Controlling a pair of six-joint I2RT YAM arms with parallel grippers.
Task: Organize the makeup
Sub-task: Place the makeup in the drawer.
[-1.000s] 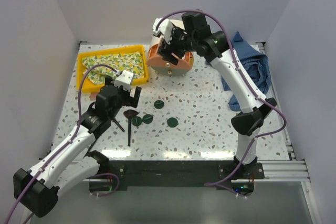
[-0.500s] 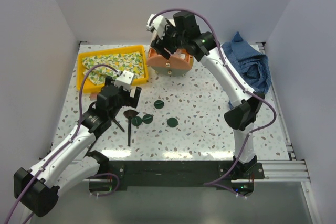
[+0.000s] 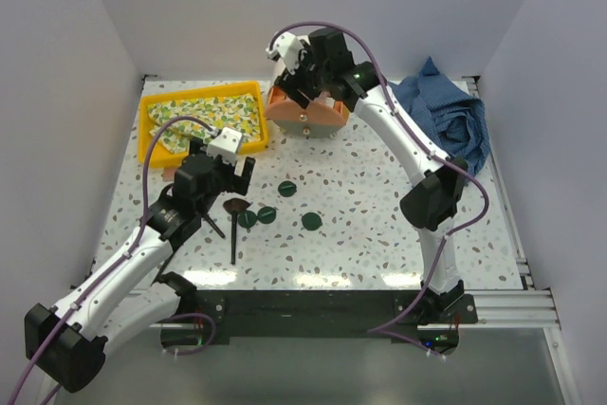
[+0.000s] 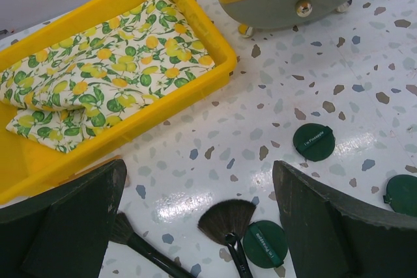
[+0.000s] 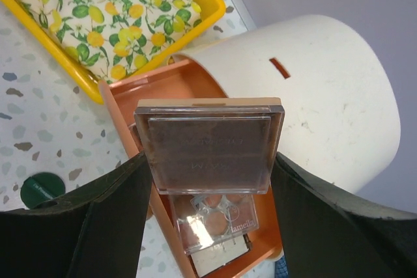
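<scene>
Your right gripper (image 5: pixel 208 161) pinches a brown palette (image 5: pixel 208 136), seemingly above the orange drawer (image 5: pixel 127 105); your left gripper (image 4: pixel 199 190) hangs spread wide over the fan brush (image 4: pixel 227 219)

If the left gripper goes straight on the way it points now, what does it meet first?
Probably the rounded box with the orange drawer, beyond the yellow tray's corner; the fan brush lies short of its fingertips. Depth is uncertain.
</scene>
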